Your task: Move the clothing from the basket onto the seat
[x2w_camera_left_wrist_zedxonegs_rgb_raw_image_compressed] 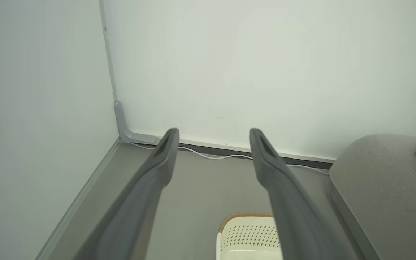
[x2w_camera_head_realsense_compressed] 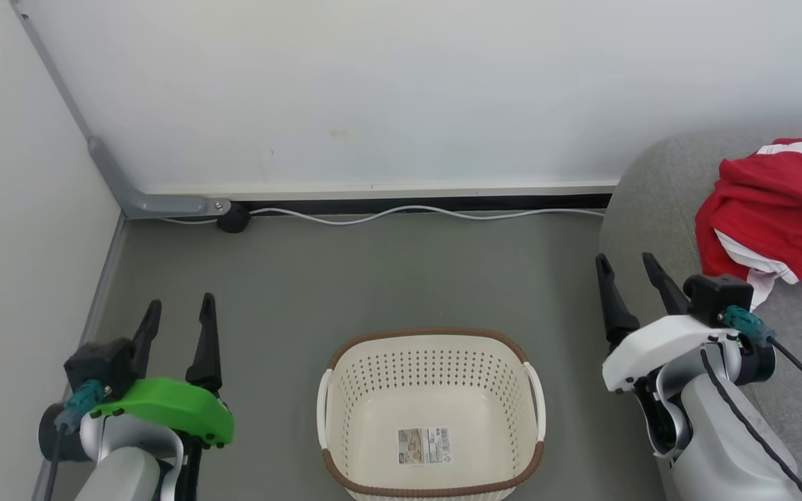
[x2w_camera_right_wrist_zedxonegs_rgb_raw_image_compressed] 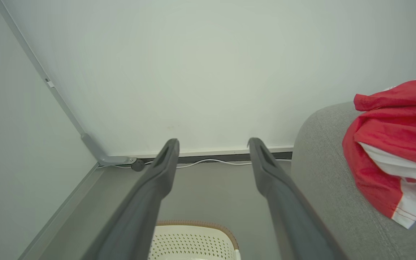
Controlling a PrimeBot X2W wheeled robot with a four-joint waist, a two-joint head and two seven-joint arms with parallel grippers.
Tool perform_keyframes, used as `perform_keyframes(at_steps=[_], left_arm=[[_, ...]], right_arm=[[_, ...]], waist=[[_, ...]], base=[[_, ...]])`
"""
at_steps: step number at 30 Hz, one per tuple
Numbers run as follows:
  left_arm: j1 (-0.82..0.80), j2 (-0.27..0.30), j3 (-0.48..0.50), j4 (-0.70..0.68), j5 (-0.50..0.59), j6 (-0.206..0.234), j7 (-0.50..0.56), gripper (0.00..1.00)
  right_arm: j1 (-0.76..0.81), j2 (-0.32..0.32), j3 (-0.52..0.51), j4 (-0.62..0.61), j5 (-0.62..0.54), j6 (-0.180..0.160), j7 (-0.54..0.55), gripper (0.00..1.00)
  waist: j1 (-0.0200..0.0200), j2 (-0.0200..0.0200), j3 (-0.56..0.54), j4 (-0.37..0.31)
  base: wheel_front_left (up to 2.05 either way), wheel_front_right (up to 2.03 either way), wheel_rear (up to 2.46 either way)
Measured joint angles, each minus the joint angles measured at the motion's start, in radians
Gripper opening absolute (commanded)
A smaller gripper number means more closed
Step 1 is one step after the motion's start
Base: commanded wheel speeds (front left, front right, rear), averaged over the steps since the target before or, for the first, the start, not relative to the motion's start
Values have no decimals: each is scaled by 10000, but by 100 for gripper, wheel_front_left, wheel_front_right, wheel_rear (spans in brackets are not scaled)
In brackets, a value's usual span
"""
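**Camera layout: one head view, two wrist views**

Head cam: high, looking forward and down at the floor (x2w_camera_head_realsense_compressed: 373, 278). The basket (x2w_camera_head_realsense_compressed: 436, 369) sits near the bottom edge and the seat (x2w_camera_head_realsense_compressed: 651, 202) at the right edge.
Left wrist cam: low, aimed along the left gripper (x2w_camera_left_wrist_zedxonegs_rgb_raw_image_compressed: 213, 131) at the wall corner (x2w_camera_left_wrist_zedxonegs_rgb_raw_image_compressed: 115, 108), well away from the seat.
Right wrist cam: same heading along the right gripper (x2w_camera_right_wrist_zedxonegs_rgb_raw_image_compressed: 213, 141), nearer the seat, with the clothing (x2w_camera_right_wrist_zedxonegs_rgb_raw_image_compressed: 392, 137) large at right.
All three share the wall corner, cable (x2w_camera_head_realsense_compressed: 415, 207), basket and seat.

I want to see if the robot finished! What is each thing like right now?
Cream-white perforated plastic laundry basket: upright, empty.
Grey fabric-upholstered sofa seat: partly covered.
Bright red fabric clothing with white stripes: heaped on the seat.
Left gripper: open, empty.
Right gripper: open, empty.
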Motion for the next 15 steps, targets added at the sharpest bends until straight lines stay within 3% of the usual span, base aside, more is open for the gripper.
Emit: perform_keyframes(at_steps=[15], left_arm=[[1465, 48, 865, -366, 311, 33, 0, 100]], right_arm=[[1549, 12, 186, -811, 2, -339, 0, 100]], waist=[[0, 0, -383, -88]], base=[[0, 0, 0]])
